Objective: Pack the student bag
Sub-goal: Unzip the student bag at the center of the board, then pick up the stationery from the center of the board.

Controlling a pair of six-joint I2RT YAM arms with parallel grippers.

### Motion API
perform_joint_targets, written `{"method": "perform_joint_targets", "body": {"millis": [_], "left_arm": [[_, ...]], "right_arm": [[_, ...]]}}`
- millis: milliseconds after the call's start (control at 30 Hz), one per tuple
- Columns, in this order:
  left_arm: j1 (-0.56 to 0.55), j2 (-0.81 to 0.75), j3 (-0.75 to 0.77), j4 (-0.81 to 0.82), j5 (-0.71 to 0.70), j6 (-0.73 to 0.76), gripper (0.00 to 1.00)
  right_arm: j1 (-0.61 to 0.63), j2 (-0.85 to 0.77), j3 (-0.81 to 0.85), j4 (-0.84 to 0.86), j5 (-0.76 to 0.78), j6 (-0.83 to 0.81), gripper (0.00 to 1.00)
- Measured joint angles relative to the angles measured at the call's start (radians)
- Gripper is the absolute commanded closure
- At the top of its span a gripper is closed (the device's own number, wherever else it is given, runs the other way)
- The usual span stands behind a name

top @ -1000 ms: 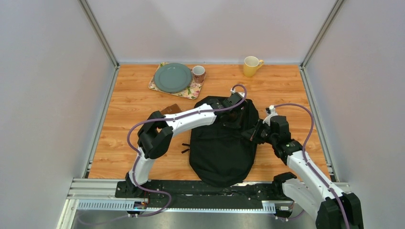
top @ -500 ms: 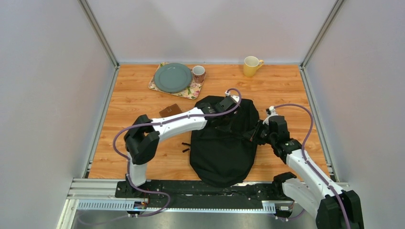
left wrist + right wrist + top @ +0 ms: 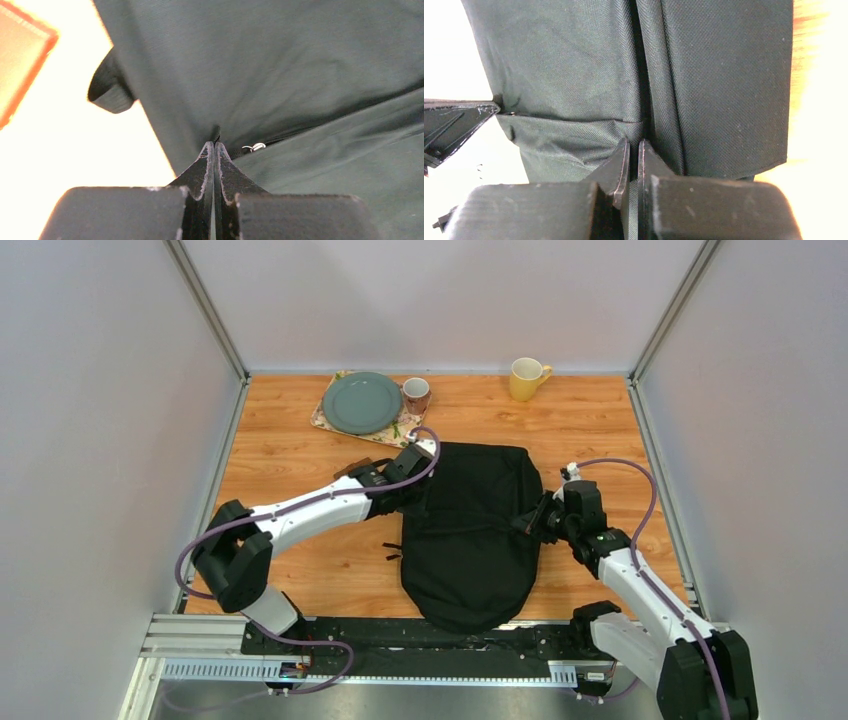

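bag [image 3: 470, 540]: soft, limp fabric, prob. light; folds and sags, not fragile, little slip.
hold: best at seam, zip tab or edge fold. A flat panel gives nothing to pinch.
look: large, black, woven; rounded end twd arm bases.
place: flat on mid table [image 3: 290, 450], betw. both grippers.
L gripper [image 3: 214, 146]: clenched at the far-left zip line, seems to pinch a small dark tab; metal ring [image 3: 254, 147] just beside.
R gripper [image 3: 634, 145]: clamped on a fabric fold at the bag's right edge.
far edge: plate [image 3: 361, 402] on tray [image 3: 402, 434], small mug [image 3: 416, 394], yellow mug [image 3: 526, 378]; all apart from bag.
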Motion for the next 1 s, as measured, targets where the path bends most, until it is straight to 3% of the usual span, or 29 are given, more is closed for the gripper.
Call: {"method": "perform_joint_targets", "body": {"millis": [100,167,200,233,267,333,467,633,800,1000], "left_arm": [[0.043,-0.077,-0.099,0.021,-0.003,0.001,1.00],[0.071,-0.124,-0.158,0.041,0.008,0.002,0.95],[0.079,-0.140,-0.176,0.045,0.012,0.005,0.85],[0.086,-0.158,-0.198,0.046,0.016,0.011,0.67],[0.092,-0.172,-0.215,0.047,0.028,0.020,0.61],[0.101,-0.188,-0.233,0.051,0.048,0.032,0.45],[0.105,-0.212,-0.238,0.063,0.060,0.052,0.31],[0.192,-0.298,-0.257,0.067,0.069,0.060,0.27],[0.410,-0.388,-0.325,0.099,0.138,0.055,0.25],[0.643,-0.416,-0.429,0.156,0.283,0.011,0.24]], "right_arm": [[-0.012,0.011,0.008,-0.003,0.000,0.001,1.00],[-0.013,0.017,0.017,-0.008,-0.002,0.002,0.87],[-0.014,0.019,0.020,-0.011,-0.003,0.002,0.79],[-0.018,0.020,0.023,-0.016,-0.006,0.001,0.64],[-0.020,0.020,0.024,-0.019,-0.008,0.002,0.57],[-0.027,0.018,0.029,-0.029,-0.006,-0.001,0.49],[-0.036,-0.013,0.081,-0.111,0.010,-0.023,0.43],[-0.036,-0.084,0.203,-0.188,0.024,-0.051,0.36],[-0.020,-0.062,0.294,-0.181,-0.026,-0.058,0.34],[0.170,0.133,0.403,-0.156,-0.014,-0.058,0.33]]}}
